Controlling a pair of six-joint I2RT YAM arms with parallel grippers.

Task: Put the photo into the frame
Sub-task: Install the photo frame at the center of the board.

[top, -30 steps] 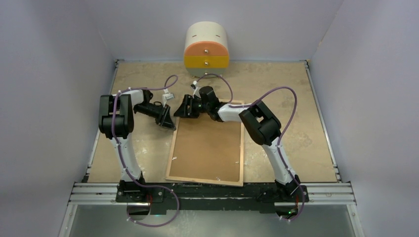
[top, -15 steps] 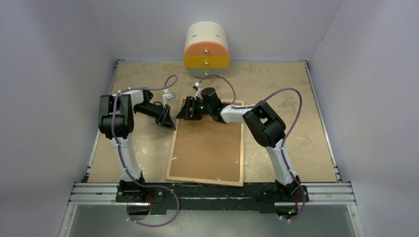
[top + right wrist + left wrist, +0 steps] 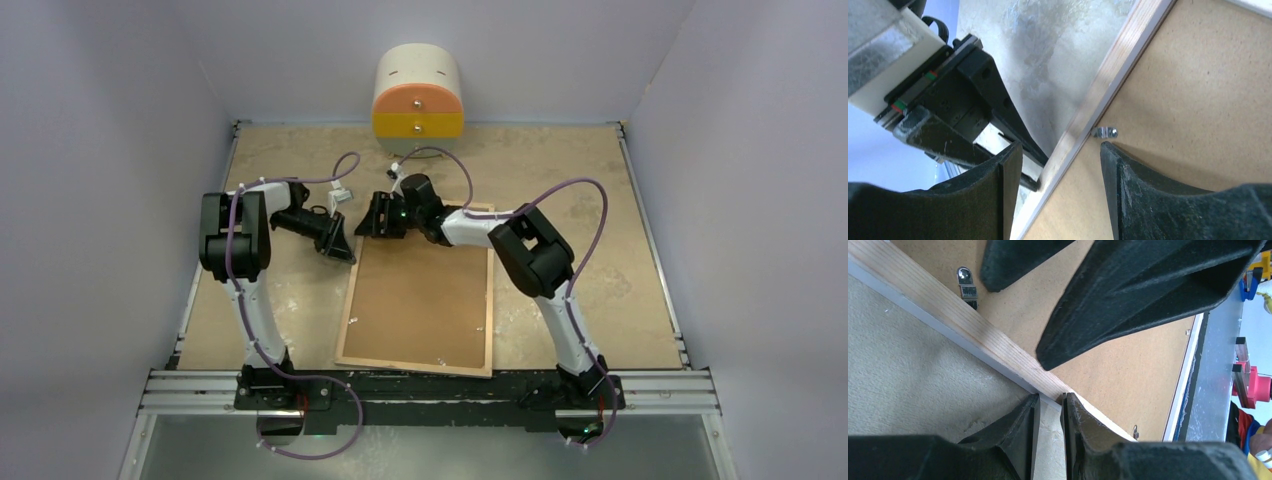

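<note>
The frame (image 3: 489, 300) lies face down on the table, its wood-coloured rim round a brown backing board (image 3: 420, 300). The photo is hidden or out of view. My left gripper (image 3: 340, 248) sits low at the frame's far left corner. Its jaws are shut (image 3: 1050, 399), with only a thin slit between the tips, which pinch the rim (image 3: 973, 325). My right gripper (image 3: 374, 220) hangs open over the same corner (image 3: 1060, 147). One of its fingers is above the backing board beside a metal clip (image 3: 1105, 132), the other outside the rim (image 3: 1108, 85).
A white drawer unit with an orange and a yellow drawer (image 3: 418, 100) stands at the back wall. Grey walls close in the table on three sides. Another metal clip (image 3: 966, 281) sits on the backing board near the left rim. A black rail (image 3: 430, 385) runs along the near edge.
The right arm's elbow has shifted slightly to the right while its gripper stays over the frame's far left corner. The left arm and the frame have not moved.
</note>
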